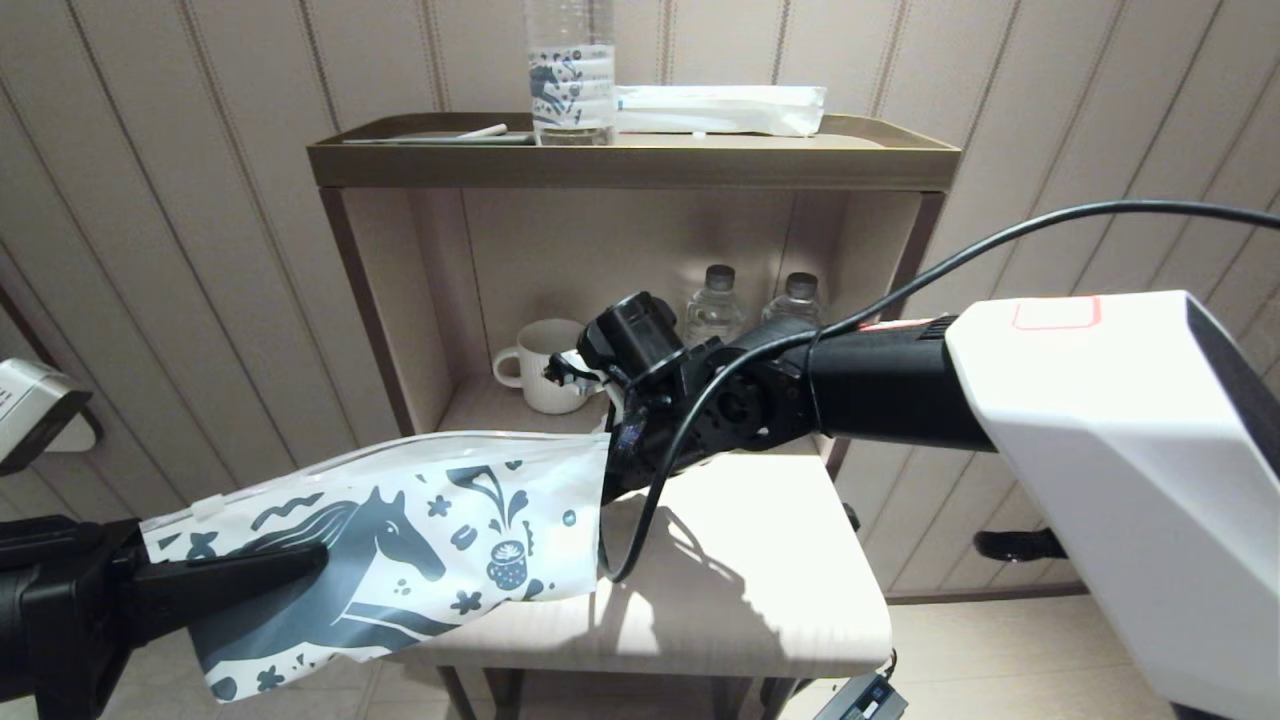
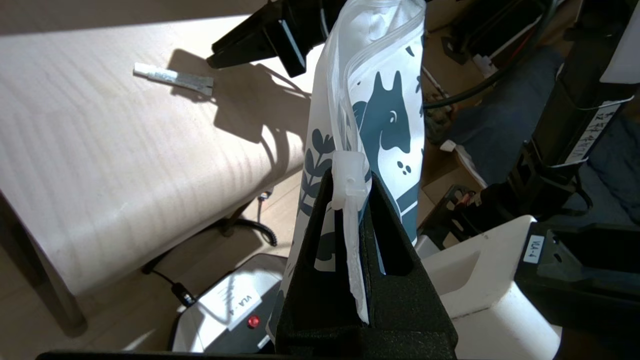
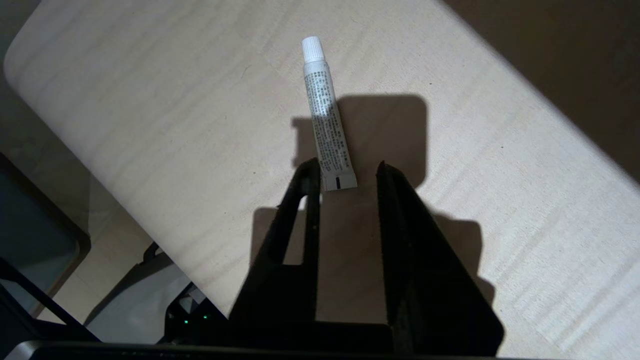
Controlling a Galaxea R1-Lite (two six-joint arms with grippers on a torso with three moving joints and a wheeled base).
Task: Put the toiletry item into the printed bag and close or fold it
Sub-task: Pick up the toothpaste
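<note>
The bag (image 1: 400, 540) is held pinched by the left gripper (image 2: 350, 200) beside the table (image 1: 760, 560); the right gripper (image 3: 345, 170) is held open above the tube (image 3: 327, 115), nothing gripped.

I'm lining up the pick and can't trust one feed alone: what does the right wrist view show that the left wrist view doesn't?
Only the right wrist view shows the crimped end of the toiletry item lying between the right end effector's fingertips, and the tube's white cap and print.

Only the left wrist view shows the left end effector shut on the printed bag by its zip edge, held off the table.

Both show the toiletry item lying flat on the table, untouched.
</note>
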